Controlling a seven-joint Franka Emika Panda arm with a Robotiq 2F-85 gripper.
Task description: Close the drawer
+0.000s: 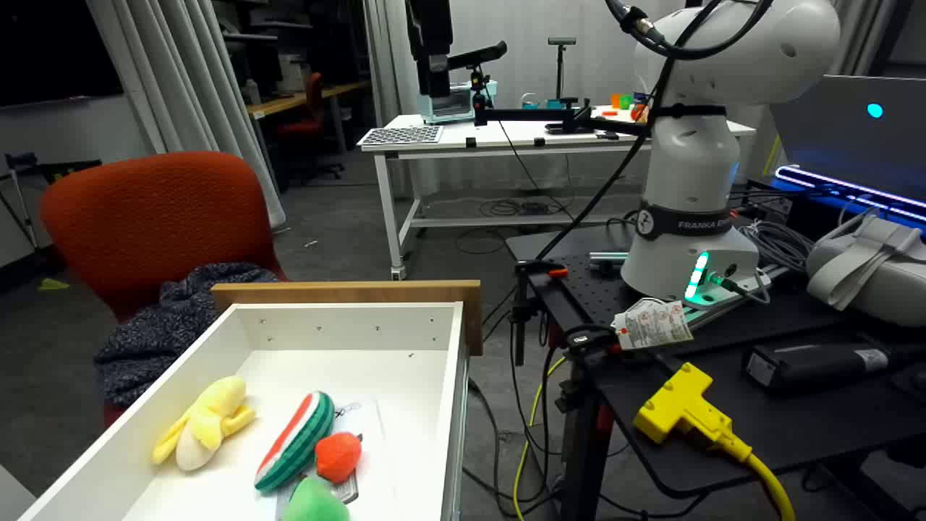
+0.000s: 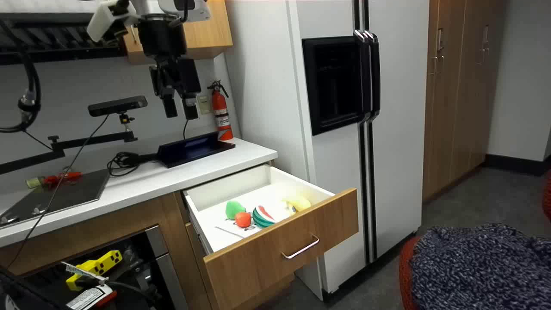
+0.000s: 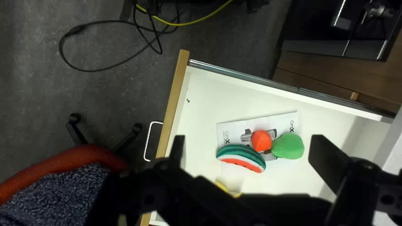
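The white drawer with its wooden front stands pulled out in both exterior views (image 1: 347, 362) (image 2: 254, 277) and in the wrist view (image 3: 204, 91). Its metal handle (image 2: 301, 249) is on the outer face and also shows in the wrist view (image 3: 147, 141). My gripper (image 2: 181, 110) is open and empty, high above the counter and drawer, touching neither. In the wrist view my gripper's fingers (image 3: 248, 147) are spread wide over the drawer interior. The gripper also shows partly at the top in an exterior view (image 1: 434, 79).
The drawer holds a plush watermelon slice (image 3: 240, 157), red fruit (image 3: 261, 140), green pear (image 3: 288, 146) and yellow banana (image 1: 206, 423). A red chair (image 1: 159, 217) with a dark cloth stands beyond the drawer front. A fridge (image 2: 335, 172) stands beside it, and a white counter (image 2: 206, 165) behind.
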